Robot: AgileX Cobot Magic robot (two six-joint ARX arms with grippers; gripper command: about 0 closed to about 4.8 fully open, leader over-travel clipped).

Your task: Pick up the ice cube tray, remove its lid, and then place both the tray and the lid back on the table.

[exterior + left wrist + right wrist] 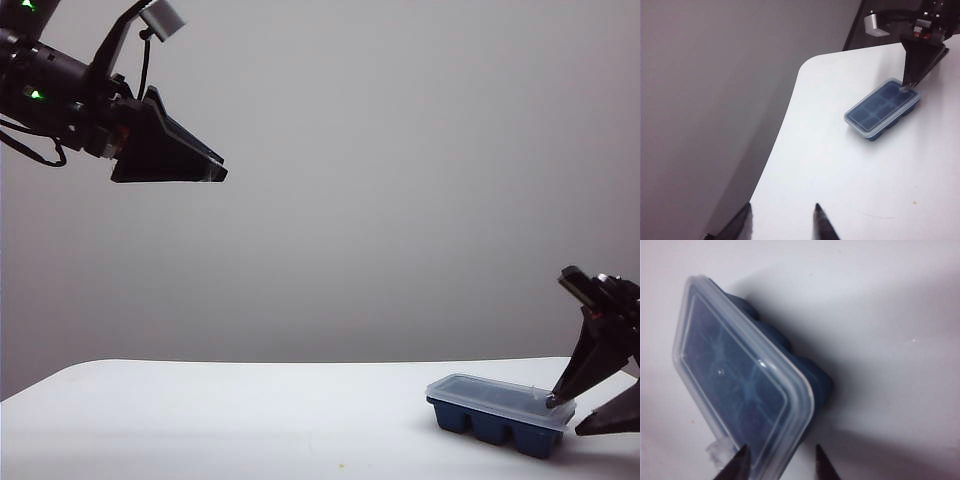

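Straddling lidded tray's [805, 375] end: right gripper [780, 460]

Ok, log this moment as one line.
lid on ice cube tray | right claw open at tray's end | left claw open, raised | table

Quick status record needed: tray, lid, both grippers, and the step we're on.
tray: small dark navy-blue plastic ice cube tray, resting on the white table, right side of the exterior view
lid: translucent frosted plastic lid, still on the tray
right gripper: at the tray's end by the lid's corner tab, jaws apart, one fingertip at the lid's edge, nothing lifted
left gripper: high above the table, far from the tray, jaws apart, empty
step: pickup not yet done
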